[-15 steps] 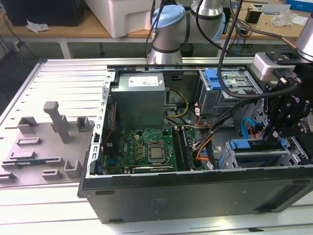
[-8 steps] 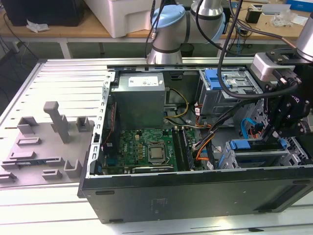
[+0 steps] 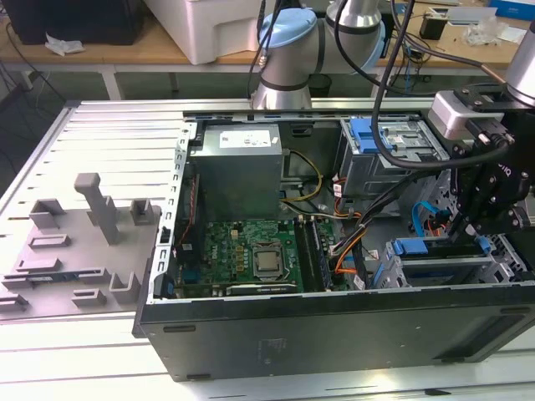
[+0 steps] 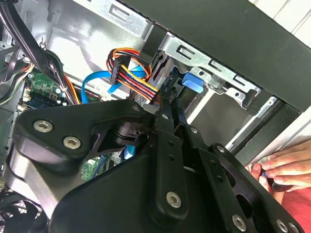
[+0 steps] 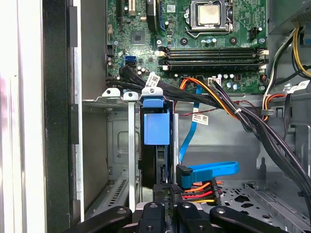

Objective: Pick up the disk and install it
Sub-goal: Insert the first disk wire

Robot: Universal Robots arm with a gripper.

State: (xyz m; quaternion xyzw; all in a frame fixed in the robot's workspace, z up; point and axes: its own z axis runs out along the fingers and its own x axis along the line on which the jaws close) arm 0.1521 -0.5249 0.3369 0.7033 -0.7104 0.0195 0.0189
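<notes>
The disk (image 5: 156,127) stands on edge in the lower drive bay of the open computer case (image 3: 334,334), its blue carrier bracket facing the motherboard. In the exterior view that blue bracket (image 3: 411,247) shows at the case's front right corner. My gripper (image 5: 166,190) sits at the disk's near end with its fingers drawn close together on it. In the second wrist view the fingers (image 4: 164,109) reach along the bay wall toward the blue tab (image 4: 192,81). The arm's black gripper (image 3: 470,230) hangs over that bay.
A blue data cable (image 5: 214,169) and a red-orange-yellow power plug (image 5: 197,187) lie right beside the fingers. A blue-handled drive cage (image 3: 393,146) and grey power supply (image 3: 238,163) sit at the back. A person's hand (image 4: 284,167) is outside the case. Grey fixtures (image 3: 92,225) stand at the exterior view's left.
</notes>
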